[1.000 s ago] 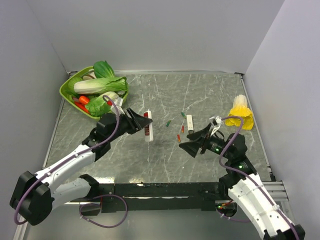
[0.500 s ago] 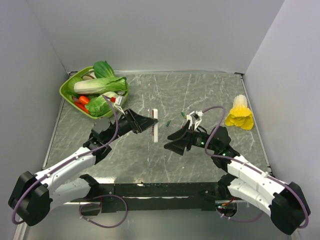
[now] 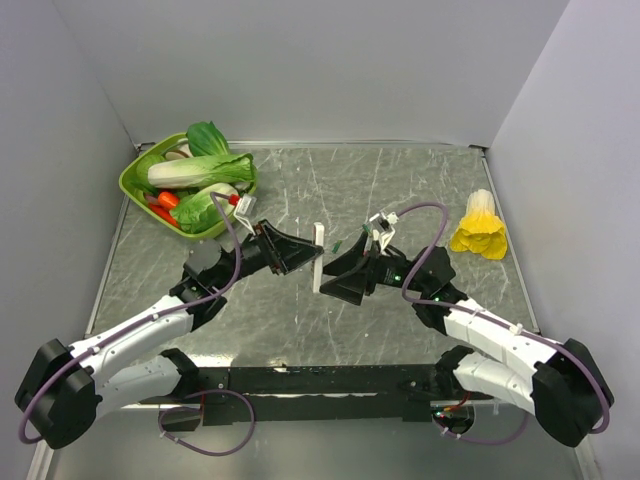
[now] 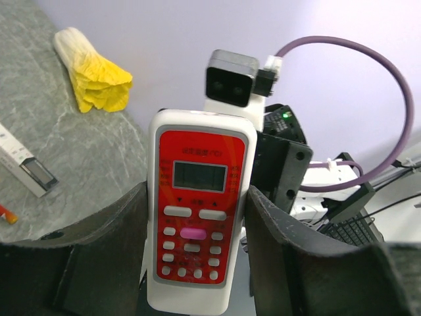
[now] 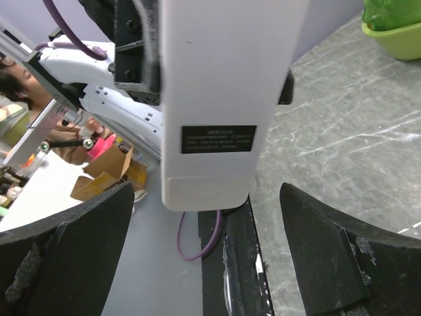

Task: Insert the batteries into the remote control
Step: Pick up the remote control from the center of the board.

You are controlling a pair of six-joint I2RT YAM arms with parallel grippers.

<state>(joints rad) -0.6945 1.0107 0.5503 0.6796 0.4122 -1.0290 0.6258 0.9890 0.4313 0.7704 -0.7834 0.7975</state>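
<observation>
Two end effectors meet over the middle of the grey marbled desk (image 3: 300,325). Your left end effector (image 3: 308,258) is clamped on the long sides of the small white rectangular remote control (image 3: 319,235), holding it upright and off the desk. Its red front with pale buttons and display faces the left wrist camera. Its plain white back with a small dark label faces the right wrist camera.

Your right end effector (image 3: 328,280) is spread wide and holds nothing. In its own view its dark fingers (image 5: 72,257) stand on either side of the remote control's lower end, and you cannot tell whether they touch it.

One tiny orange-red cylindrical battery (image 4: 5,214) lies on the desk, cut by the left wrist view's edge, near a narrow white-and-black bar (image 4: 25,163). A green battery is visible in the top view.

A yellow-and-white leafy toy vegetable (image 3: 480,228) lies at the desk's right side. A lime-green plastic basket (image 3: 127,180) of toy vegetables sits in the far left corner.
</observation>
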